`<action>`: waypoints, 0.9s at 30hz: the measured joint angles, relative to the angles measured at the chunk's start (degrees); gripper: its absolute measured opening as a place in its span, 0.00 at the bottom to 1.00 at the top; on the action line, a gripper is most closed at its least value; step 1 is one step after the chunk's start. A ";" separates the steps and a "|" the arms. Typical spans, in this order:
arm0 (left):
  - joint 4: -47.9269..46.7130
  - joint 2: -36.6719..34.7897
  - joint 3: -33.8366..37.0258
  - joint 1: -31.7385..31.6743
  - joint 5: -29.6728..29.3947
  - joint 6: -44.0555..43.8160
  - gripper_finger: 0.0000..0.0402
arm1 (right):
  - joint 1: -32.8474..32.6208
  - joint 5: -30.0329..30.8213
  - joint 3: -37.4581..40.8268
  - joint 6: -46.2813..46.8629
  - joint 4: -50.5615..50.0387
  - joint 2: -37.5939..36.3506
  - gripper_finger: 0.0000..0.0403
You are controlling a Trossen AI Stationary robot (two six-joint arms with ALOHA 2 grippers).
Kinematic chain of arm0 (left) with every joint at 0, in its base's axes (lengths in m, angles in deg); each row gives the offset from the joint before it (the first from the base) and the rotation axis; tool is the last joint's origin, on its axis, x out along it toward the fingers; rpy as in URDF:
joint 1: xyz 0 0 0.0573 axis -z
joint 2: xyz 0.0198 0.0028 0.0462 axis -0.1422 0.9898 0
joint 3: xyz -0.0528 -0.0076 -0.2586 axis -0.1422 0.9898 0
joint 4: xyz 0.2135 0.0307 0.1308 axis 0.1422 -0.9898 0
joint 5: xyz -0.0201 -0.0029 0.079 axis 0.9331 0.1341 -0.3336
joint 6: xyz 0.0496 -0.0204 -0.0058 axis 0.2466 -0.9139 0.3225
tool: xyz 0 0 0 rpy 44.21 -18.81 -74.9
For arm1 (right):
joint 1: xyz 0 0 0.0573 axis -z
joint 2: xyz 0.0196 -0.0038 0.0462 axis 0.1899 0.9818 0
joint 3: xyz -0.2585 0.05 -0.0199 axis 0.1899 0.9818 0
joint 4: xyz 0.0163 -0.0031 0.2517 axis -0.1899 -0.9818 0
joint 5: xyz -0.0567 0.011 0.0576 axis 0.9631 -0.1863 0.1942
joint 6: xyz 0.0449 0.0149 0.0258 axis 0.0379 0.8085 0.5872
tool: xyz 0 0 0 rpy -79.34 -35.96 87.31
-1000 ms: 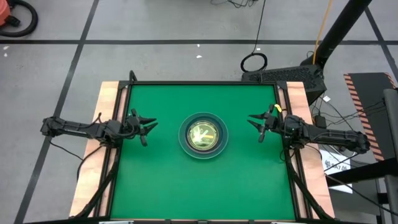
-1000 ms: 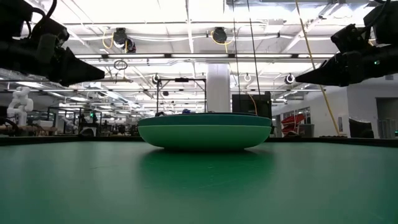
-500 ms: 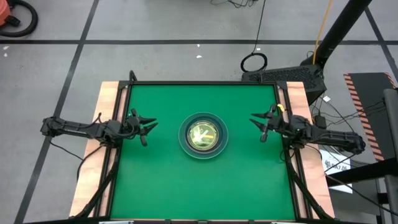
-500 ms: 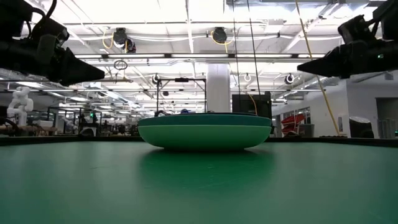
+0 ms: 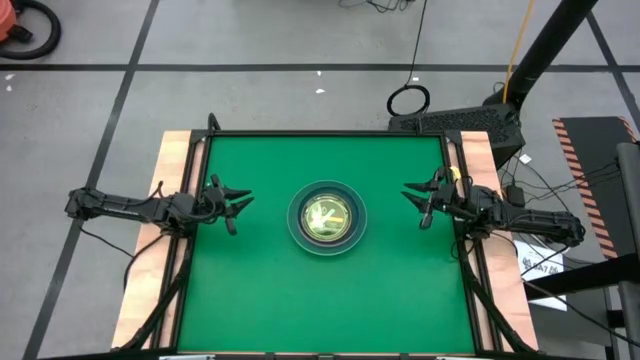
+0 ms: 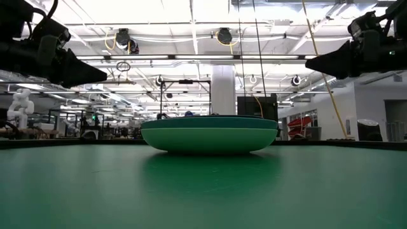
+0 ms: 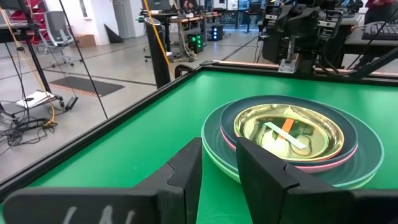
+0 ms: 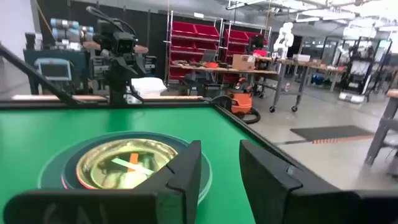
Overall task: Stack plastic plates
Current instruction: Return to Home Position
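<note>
Green matting covers the table, and at its centre a single nested stack of plastic plates is seen lying flat on the surface. In the left wrist view the widest, light green plate is found at the bottom, with a dark teal plate resting in it and a thin pink rim showing just inside that. The middle is filled by small glossy yellow-green plates bearing stick-like marks in white and orange. How many small plates are nested there cannot be counted, perhaps because they are translucent. From table height only the teal and pale green edges of the stack can be made out.

The left gripper is held above the table's left edge, well apart from the stack and pointed toward it. Its fingers are spread and nothing is held between them. The right gripper is held opposite, above the right edge and likewise well clear of the plates. Its fingers are parted too and empty. Both grippers are raised off the mat, as is shown in the low view.
</note>
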 joint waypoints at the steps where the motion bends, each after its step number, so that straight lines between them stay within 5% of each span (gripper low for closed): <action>1: 0.00 0.00 0.00 0.00 0.00 0.00 0.26 | 0.00 0.01 0.00 1.27 0.00 -0.02 0.25; 12: 0.02 0.00 0.00 0.00 0.00 -0.04 0.26 | -0.93 0.15 0.00 12.30 -0.10 -1.05 0.25; 27: 0.00 0.00 -0.02 0.00 0.00 -0.02 0.26 | -2.51 -0.10 0.00 11.48 0.04 -1.05 0.25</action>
